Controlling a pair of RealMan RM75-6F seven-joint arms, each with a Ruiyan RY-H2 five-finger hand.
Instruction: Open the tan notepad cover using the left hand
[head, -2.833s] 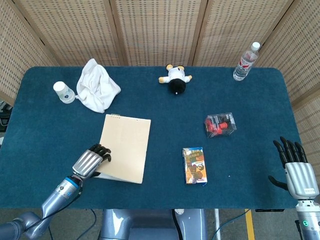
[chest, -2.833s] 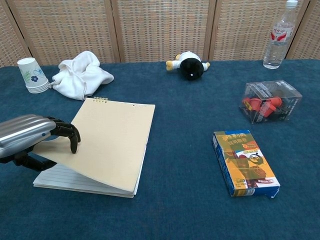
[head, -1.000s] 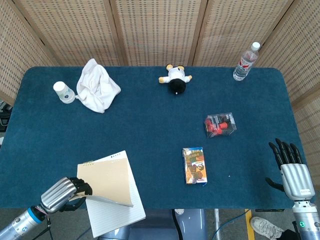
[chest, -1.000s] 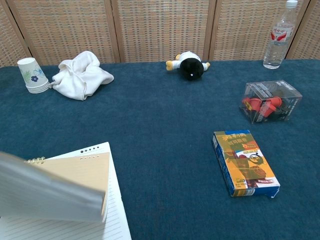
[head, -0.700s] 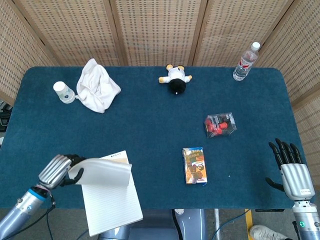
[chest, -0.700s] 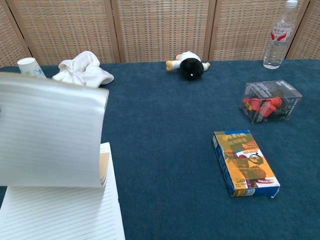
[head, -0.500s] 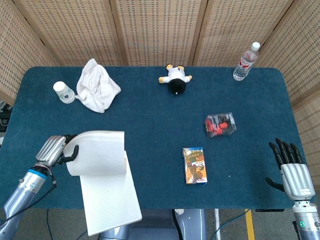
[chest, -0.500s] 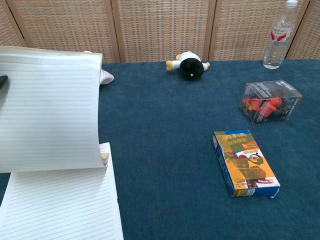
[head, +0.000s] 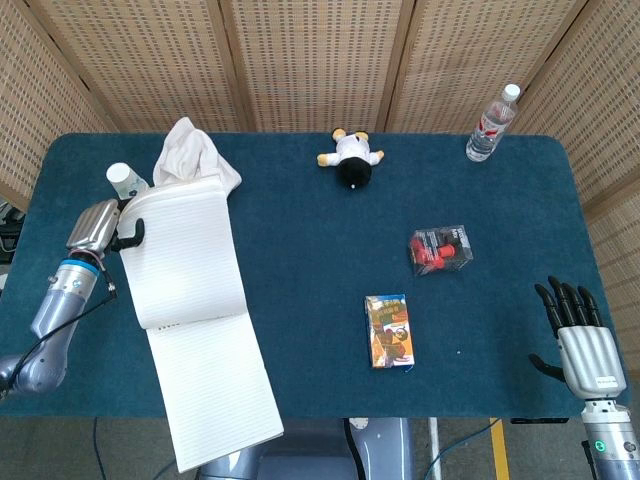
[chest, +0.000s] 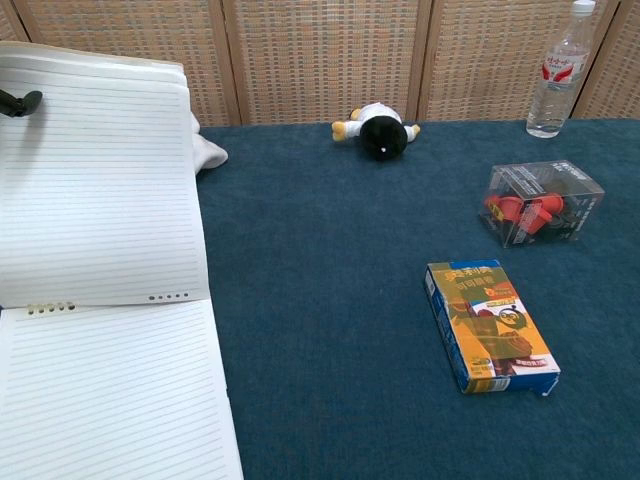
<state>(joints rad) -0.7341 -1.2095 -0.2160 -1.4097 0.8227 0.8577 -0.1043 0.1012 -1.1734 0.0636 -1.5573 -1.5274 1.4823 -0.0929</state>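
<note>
A: Where is the pad (head: 205, 330)?

B: Left of the snack box (head: 388, 331). The left hand (head: 95, 226) grips its cover (head: 185, 250), flipped up.

A: What next?

B: Lay it flat, slowly, missing the cup (head: 122, 179). The right hand (head: 583, 340) holds nothing, fingers apart.

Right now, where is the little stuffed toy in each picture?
Head view: the stuffed toy lies at the table's far edge, near the top middle.
Chest view: the stuffed toy lies at the far edge, above centre.
Shared landmark: the water bottle stands to its right.
</note>
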